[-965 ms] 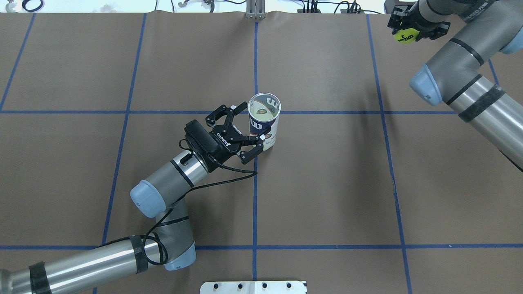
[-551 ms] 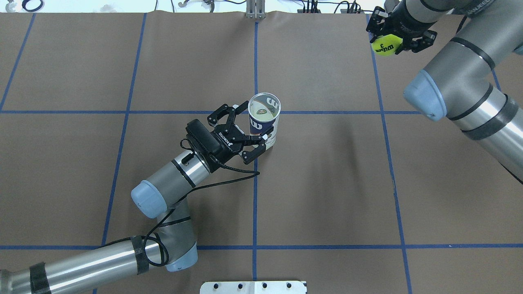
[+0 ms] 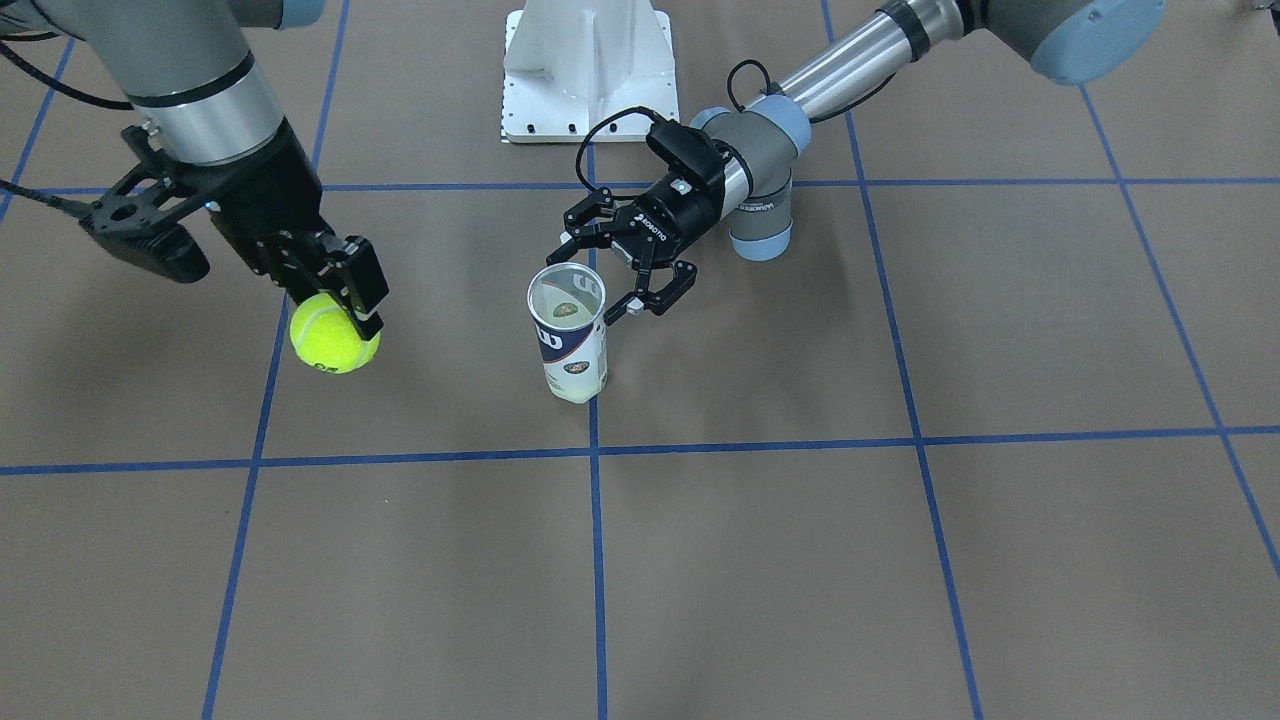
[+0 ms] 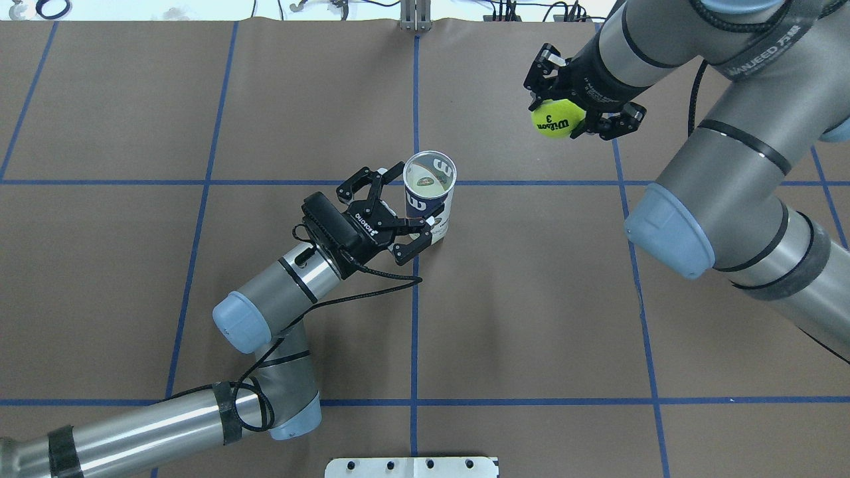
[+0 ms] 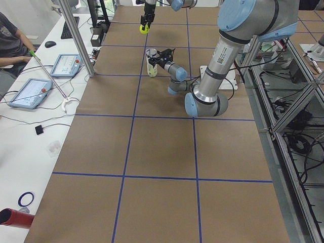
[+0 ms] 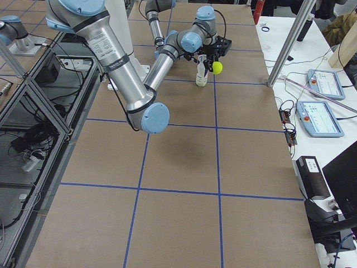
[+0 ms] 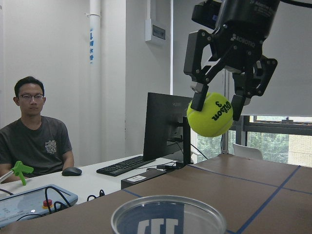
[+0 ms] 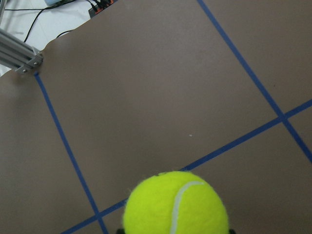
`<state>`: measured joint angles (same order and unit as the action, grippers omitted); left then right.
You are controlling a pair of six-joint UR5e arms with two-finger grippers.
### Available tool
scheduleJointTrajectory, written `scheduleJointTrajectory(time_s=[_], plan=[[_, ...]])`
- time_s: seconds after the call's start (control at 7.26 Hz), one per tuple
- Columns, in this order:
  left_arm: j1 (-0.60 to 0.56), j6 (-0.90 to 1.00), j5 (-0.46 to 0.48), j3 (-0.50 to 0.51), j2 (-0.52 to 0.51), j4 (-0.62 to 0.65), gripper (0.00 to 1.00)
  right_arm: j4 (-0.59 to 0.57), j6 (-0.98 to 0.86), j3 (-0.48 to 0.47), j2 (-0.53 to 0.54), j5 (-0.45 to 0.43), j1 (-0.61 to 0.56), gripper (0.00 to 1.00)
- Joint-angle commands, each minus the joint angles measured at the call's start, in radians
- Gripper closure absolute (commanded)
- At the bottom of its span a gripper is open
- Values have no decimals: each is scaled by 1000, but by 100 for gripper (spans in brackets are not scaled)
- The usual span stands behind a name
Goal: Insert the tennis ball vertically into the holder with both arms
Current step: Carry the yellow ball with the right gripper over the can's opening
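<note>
The holder (image 4: 429, 192) is a clear can with a navy "W" label. It stands upright and open-topped near the table's middle, and also shows in the front view (image 3: 568, 340). My left gripper (image 4: 412, 204) is open, beside the holder, with a finger on each side of its upper part. The holder's rim (image 7: 168, 217) shows at the bottom of the left wrist view. My right gripper (image 4: 561, 121) is shut on a yellow tennis ball (image 4: 558, 118) and holds it in the air, off to the holder's far right (image 3: 333, 333). The ball also shows in both wrist views (image 7: 212, 114) (image 8: 175, 202).
The white base stand (image 3: 585, 70) sits at the robot's side of the table. Blue tape lines (image 4: 414, 332) grid the brown table cover. An operator (image 7: 34, 141) sits at a desk with tablets (image 5: 66, 65) past the table's far edge.
My right gripper has carried the ball from the far right corner leftward, nearer the holder. My left gripper has stayed almost still beside the holder.
</note>
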<state>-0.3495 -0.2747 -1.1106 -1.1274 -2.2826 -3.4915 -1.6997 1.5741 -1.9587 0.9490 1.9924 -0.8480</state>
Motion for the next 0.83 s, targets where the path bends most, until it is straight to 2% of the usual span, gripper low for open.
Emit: scheduleJointTrajectory(time_s=[0.0, 0.69], plan=[[0, 0, 0, 0, 0, -1, 8, 0, 65, -15, -39, 0, 49, 100], [1, 0, 0, 0, -8, 0, 8, 0, 93, -9, -91, -9, 119, 100]])
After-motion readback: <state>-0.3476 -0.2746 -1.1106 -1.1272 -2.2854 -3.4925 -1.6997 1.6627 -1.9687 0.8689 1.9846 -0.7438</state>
